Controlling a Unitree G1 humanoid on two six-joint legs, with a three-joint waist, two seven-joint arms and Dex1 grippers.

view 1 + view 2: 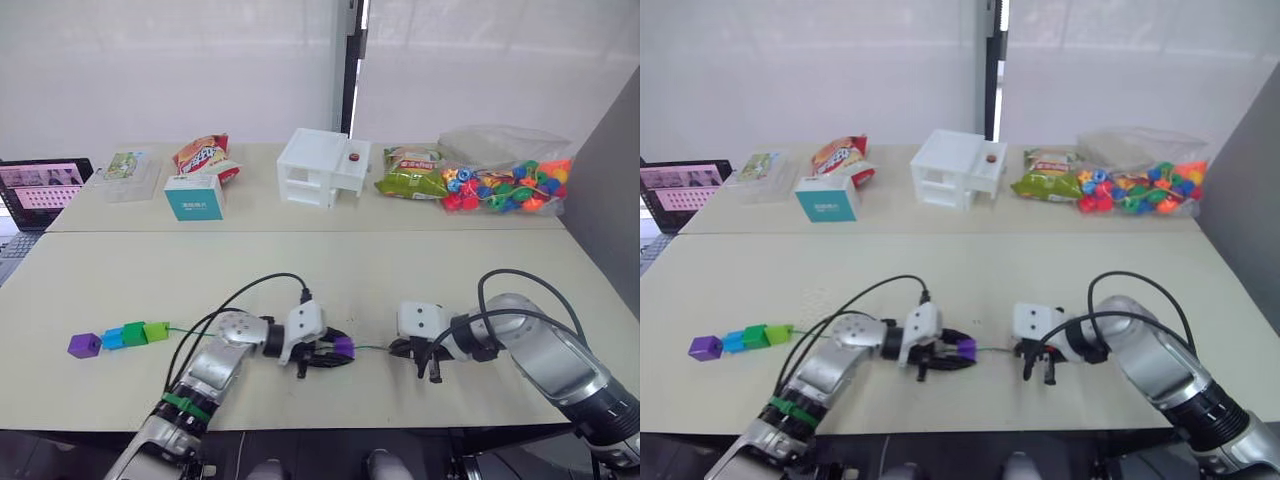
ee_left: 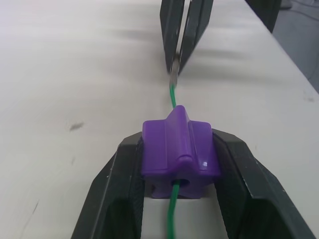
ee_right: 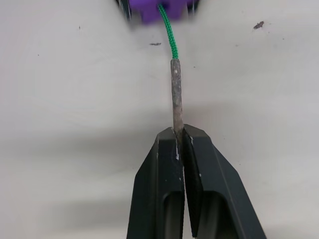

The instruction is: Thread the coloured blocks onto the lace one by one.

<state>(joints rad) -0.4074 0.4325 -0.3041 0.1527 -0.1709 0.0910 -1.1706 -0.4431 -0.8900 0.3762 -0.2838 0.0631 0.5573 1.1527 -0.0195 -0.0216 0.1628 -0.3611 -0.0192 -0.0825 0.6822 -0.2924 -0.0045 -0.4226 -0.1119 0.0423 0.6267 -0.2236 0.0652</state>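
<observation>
While the left claw (image 2: 177, 199) clamped a purple block (image 2: 178, 154) between its two fingers, the green lace (image 2: 172, 97) ran straight through the block's hole and out the far side. Just beyond it, the right claw (image 3: 180, 137) was pinched shut on the lace's grey tip (image 3: 176, 92), with a short stretch of cord between tip and block. Both claws sat low over the near half of the table (image 1: 400, 275), facing each other and close together.

From the left claw the lace trailed off toward the robot's left, where a light green block (image 1: 156, 330), a dark green block (image 1: 134, 333) and a blue block (image 1: 113, 338) sat in a touching row on the cord. A second purple block (image 1: 84, 345) lay just past them at the end.

Along the far side stood a white box (image 1: 322, 167), a teal carton (image 1: 194, 196), snack packets (image 1: 203, 155) and a clear bag of beads (image 1: 505, 185). A laptop (image 1: 40, 190) sat at the left edge.
</observation>
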